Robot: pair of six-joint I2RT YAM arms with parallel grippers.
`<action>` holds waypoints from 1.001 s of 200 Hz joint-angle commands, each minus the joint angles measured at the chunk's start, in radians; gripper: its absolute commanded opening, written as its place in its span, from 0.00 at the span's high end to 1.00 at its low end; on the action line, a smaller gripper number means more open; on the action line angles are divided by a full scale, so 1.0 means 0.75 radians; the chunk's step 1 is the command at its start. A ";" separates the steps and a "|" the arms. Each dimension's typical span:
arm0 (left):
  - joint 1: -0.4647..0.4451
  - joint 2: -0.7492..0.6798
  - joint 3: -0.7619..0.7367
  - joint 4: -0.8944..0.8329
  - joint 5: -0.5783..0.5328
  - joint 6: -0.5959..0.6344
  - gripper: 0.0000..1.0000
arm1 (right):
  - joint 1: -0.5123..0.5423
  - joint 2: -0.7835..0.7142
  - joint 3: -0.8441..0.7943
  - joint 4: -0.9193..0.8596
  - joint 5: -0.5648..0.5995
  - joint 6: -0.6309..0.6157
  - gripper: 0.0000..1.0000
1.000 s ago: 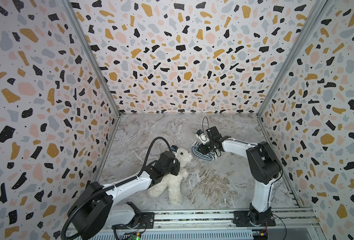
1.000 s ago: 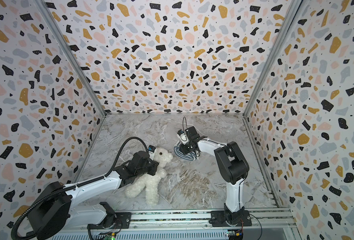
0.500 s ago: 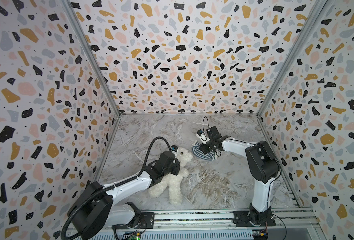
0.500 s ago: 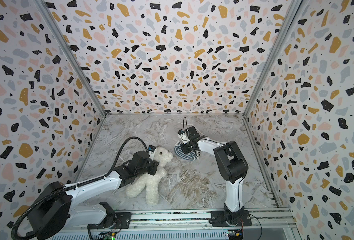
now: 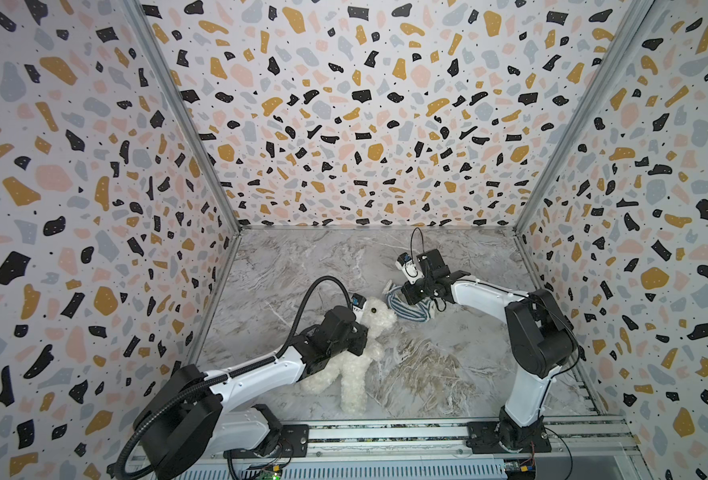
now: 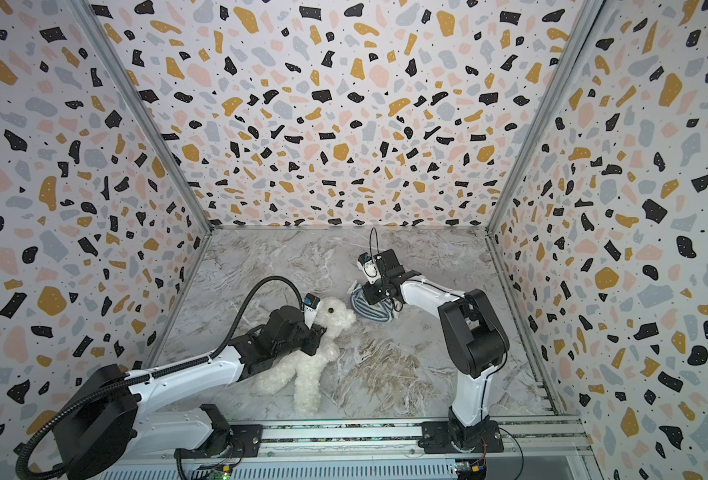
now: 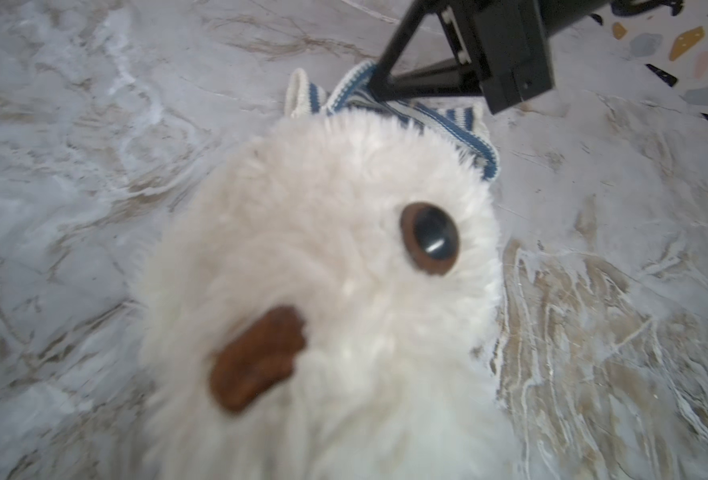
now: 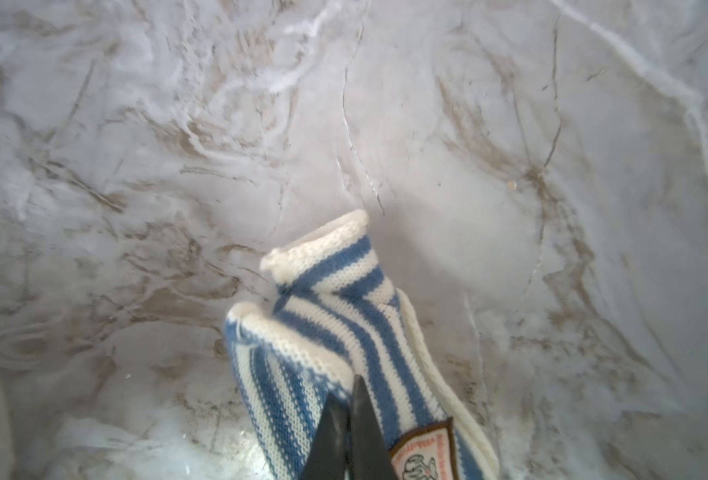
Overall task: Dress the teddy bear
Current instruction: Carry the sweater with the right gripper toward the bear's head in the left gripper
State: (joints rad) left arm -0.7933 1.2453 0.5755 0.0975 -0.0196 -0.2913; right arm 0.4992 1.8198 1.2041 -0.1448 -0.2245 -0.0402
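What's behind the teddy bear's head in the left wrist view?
The blue-and-white striped shirt, pinched by the shut right gripper. Much of it is hidden by the head of the teddy bear.

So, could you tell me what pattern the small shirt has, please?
The shirt has blue and white stripes with white trim; the right wrist view shows it best.

Closing of right gripper [image 8: 346, 390] over past second; now pinched, apparently, onto fold of striped shirt [image 8: 335, 291].
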 commanded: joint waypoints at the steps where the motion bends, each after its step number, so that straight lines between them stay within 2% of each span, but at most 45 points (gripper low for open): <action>1: -0.043 -0.021 -0.016 0.147 0.032 0.058 0.97 | -0.001 -0.079 -0.015 0.022 -0.037 0.022 0.99; 49: -0.135 0.003 -0.070 0.354 0.146 0.117 1.00 | 0.007 -0.159 -0.078 0.064 -0.115 0.059 1.00; 95: -0.158 0.044 -0.091 0.465 0.237 0.121 1.00 | 0.031 -0.163 -0.095 0.068 -0.135 0.074 1.00; 171: -0.157 0.170 -0.050 0.482 0.161 0.152 1.00 | 0.102 -0.266 -0.147 0.059 -0.146 0.086 1.00; 200: -0.158 0.172 -0.054 0.456 0.026 0.165 1.00 | 0.128 -0.320 -0.192 0.050 -0.154 0.096 1.00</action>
State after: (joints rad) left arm -0.9085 1.3785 0.5171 0.3908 0.0921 -0.1944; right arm 0.5793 1.6413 1.0855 -0.1013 -0.3252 0.0177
